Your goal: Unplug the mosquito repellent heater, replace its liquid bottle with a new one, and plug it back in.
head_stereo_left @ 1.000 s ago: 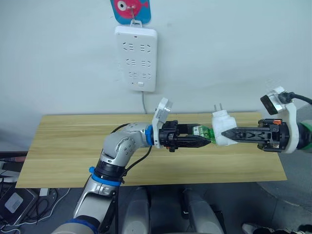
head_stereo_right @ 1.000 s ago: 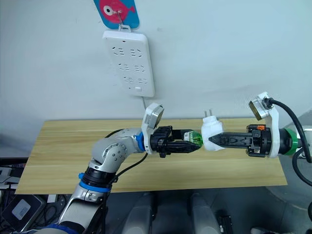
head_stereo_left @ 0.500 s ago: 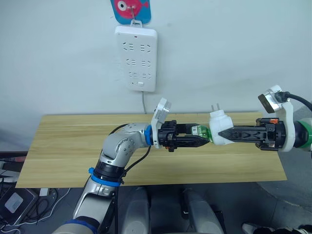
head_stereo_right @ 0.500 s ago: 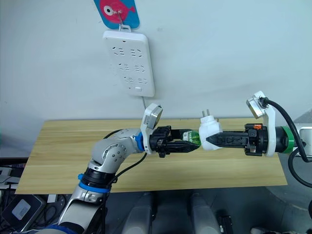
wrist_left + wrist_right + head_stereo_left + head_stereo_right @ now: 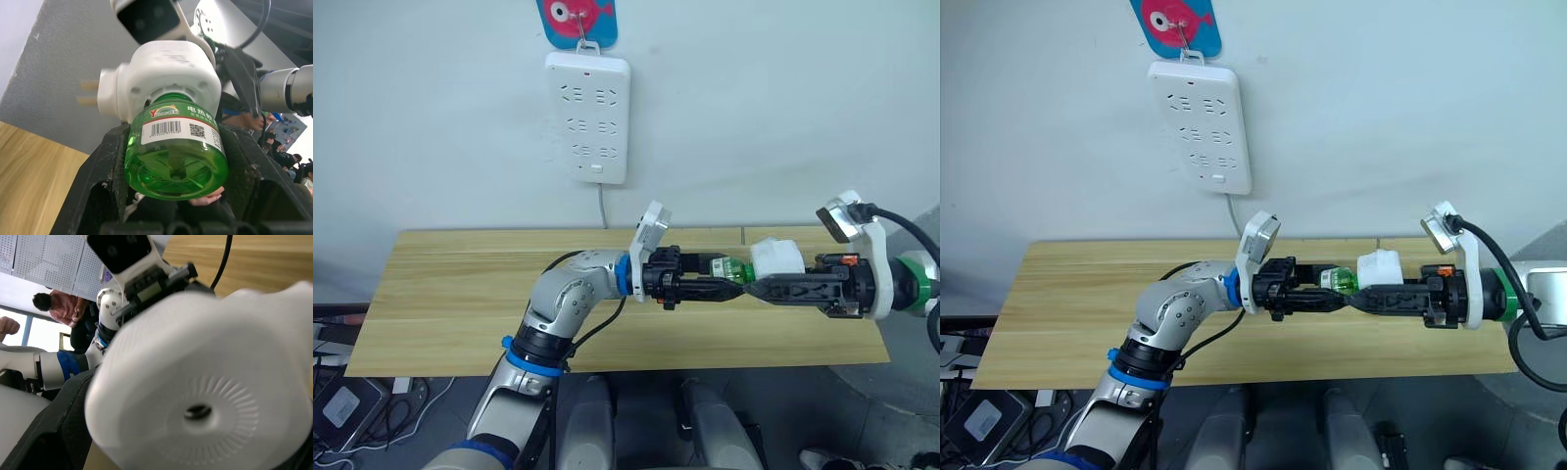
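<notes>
Over the right half of the wooden table, my two grippers meet in the air. My left gripper is shut on a green liquid bottle with a barcode label. The bottle's neck sits in the underside of the white mosquito repellent heater. My right gripper is open around the heater, whose rounded face and vent hole fill the right wrist view. Black fingers flank the bottle on both sides. Two prongs stick out from the heater's side.
A long white power strip hangs on the wall above the table's back edge, its cable dropping behind the table. A person stands in the background of the right wrist view.
The right gripper has rolled, turning the heater so its prongs no longer point up. The left gripper and the joined bottle and heater have shifted slightly right, and the right gripper has moved left and slightly lower.
</notes>
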`<act>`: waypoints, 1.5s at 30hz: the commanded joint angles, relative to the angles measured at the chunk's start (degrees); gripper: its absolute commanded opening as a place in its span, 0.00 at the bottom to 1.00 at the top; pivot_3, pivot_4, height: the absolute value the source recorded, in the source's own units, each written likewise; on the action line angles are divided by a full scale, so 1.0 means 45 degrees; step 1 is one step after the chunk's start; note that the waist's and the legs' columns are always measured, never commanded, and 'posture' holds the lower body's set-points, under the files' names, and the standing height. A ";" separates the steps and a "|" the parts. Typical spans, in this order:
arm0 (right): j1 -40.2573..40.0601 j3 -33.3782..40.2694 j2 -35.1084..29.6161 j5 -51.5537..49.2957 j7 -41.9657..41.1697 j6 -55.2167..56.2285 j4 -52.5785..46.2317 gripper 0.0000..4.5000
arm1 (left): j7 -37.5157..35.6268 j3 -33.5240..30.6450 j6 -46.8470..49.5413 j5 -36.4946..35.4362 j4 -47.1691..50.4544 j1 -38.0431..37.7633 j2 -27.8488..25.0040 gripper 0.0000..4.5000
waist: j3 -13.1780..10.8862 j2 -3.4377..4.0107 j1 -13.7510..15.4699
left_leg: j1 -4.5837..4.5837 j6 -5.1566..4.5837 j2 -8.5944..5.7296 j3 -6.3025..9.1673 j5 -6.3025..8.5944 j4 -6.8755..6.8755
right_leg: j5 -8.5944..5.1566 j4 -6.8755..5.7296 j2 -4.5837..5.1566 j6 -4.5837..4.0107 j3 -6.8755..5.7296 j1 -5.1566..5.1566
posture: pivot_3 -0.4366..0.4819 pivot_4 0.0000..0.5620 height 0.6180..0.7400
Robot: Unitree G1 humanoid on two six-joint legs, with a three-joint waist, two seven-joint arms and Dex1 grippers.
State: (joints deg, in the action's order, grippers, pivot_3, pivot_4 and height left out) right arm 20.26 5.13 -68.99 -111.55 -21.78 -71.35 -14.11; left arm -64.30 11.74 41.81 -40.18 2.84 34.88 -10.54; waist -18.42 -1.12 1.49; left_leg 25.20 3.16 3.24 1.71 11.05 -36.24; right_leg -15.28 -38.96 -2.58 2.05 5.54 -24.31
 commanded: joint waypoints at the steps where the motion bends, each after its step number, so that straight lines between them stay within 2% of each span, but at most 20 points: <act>1: -0.0806 0.0591 -0.0323 -0.0322 -0.0732 0.0297 -0.0978 1.00 | -0.0002 -0.0244 -0.0225 -0.0226 0.0148 0.0319 0.0170 0.51 | 0.0000 0.0000 0.0003 | 0.0000 0.0000 0.0000 0.0001 0.0000 0.0000 | 0.0000 -0.0001 0.0000 0.0000 -0.0001 0.0000 | 0.67 0.52 1.00; 6: -0.2127 0.1180 -0.0828 -0.0322 -0.1907 0.0705 -0.1770 1.00 | 0.0063 -0.0409 -0.0272 -0.0175 -0.0080 0.0465 0.0268 0.51 | 0.0000 0.0001 -0.0003 | -0.0002 0.0000 0.0000 0.0004 0.0000 -0.0006 | 0.0000 -0.0002 -0.0001 0.0000 -0.0003 0.0004 | 0.66 0.51 1.00; 12: -0.3146 0.1655 -0.1298 -0.0322 -0.2498 0.1270 -0.2234 1.00 | 0.0049 -0.0451 -0.0422 -0.0095 -0.0245 0.0473 0.0288 0.51 | 0.0002 0.0002 -0.0007 | -0.0006 0.0000 0.0001 0.0009 0.0000 -0.0035 | 0.0004 -0.0006 -0.0001 0.0006 -0.0004 0.0020 | 0.65 0.51 1.00; 19: -0.5267 0.3128 -0.2022 -0.0322 -0.3322 0.1548 -0.3072 1.00 | -0.0029 -0.0417 -0.0658 0.0030 -0.0555 0.0477 0.0229 0.51 | 0.0005 0.0002 -0.0007 | -0.0002 0.0000 -0.0004 0.0012 0.0000 -0.0045 | 0.0004 -0.0004 0.0000 0.0009 -0.0004 0.0025 | 0.62 0.50 1.00; 25: -0.6907 0.4894 -0.2264 -0.0322 -0.2294 0.0871 -0.2453 1.00 | -0.0224 -0.0486 -0.0667 0.0031 -0.0745 0.0693 0.0062 0.51 | 0.0007 -0.0002 -0.0013 | -0.0001 0.0000 -0.0005 0.0016 0.0000 -0.0075 | 0.0010 -0.0007 0.0000 0.0017 -0.0004 0.0035 | 0.62 0.50 1.00; 26: -0.7046 0.5129 -0.2155 0.0581 -0.2285 0.0688 -0.1709 1.00 | -0.0341 -0.0488 -0.0583 -0.0009 -0.0695 0.0694 -0.0068 0.51 | 0.0007 -0.0002 -0.0014 | 0.0001 -0.0001 -0.0004 0.0017 0.0001 -0.0085 | 0.0012 -0.0009 0.0000 0.0021 -0.0004 0.0037 | 0.62 0.50 1.00; 29: -0.6788 0.5058 -0.2009 0.3974 -0.3106 0.0999 0.0311 0.80 | -0.0695 -0.0447 -0.0336 -0.0168 -0.0426 0.0618 -0.0495 0.51 | 0.0008 -0.0003 -0.0018 | 0.0007 -0.0001 -0.0005 0.0014 0.0001 -0.0120 | 0.0023 -0.0010 0.0000 0.0038 0.0001 0.0043 | 0.62 0.50 1.00; 32: -0.4531 0.3161 -0.1283 0.6790 -0.3441 0.2301 0.2134 0.56 | -0.0935 -0.0481 0.0284 -0.0617 0.0094 0.0516 -0.0906 0.51 | 0.0014 -0.0009 -0.0102 | 0.0006 -0.0001 -0.0008 -0.0011 0.0001 -0.0150 | 0.0045 -0.0010 0.0005 0.0067 0.0026 0.0041 | 0.62 0.50 1.00; 36: -0.1560 0.1576 0.0330 0.8438 -0.3892 0.2284 0.3371 0.22 | -0.0915 -0.0571 0.0796 -0.0966 0.0436 0.0514 -0.1107 0.51 | 0.0027 0.0012 -0.0212 | 0.0000 -0.0001 -0.0013 -0.0020 0.0001 -0.0145 | 0.0061 -0.0013 0.0005 0.0070 0.0038 0.0036 | 0.63 0.49 1.00; 39: -0.0349 0.1152 0.1743 0.8673 -0.3813 0.1816 0.3570 0.01 | -0.0857 -0.0594 0.0925 -0.1015 0.0539 0.0527 -0.1162 0.51 | 0.0028 0.0013 -0.0265 | 0.0001 -0.0002 -0.0011 -0.0013 0.0001 -0.0137 | 0.0061 -0.0013 0.0002 0.0070 0.0031 0.0036 | 0.64 0.49 1.00; 45: -0.0238 0.1828 0.3002 0.7030 -0.3292 0.0010 0.2280 0.01 | -0.0660 -0.0685 0.1098 -0.1022 0.0650 0.0457 -0.1221 0.51 | 0.0031 0.0019 -0.0045 | 0.0030 -0.0002 -0.0010 0.0013 0.0002 -0.0123 | 0.0059 -0.0006 0.0002 0.0072 0.0007 0.0025 | 0.66 0.49 1.00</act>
State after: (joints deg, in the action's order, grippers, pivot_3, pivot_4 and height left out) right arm 19.06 10.31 -55.23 -75.71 -37.01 -68.99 -0.45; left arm -67.25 9.42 46.78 -43.04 2.80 36.77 -16.25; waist -18.28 -1.04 1.29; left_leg 25.37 3.15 3.19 1.77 11.06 -36.81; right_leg -15.01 -38.97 -2.56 2.37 5.57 -24.20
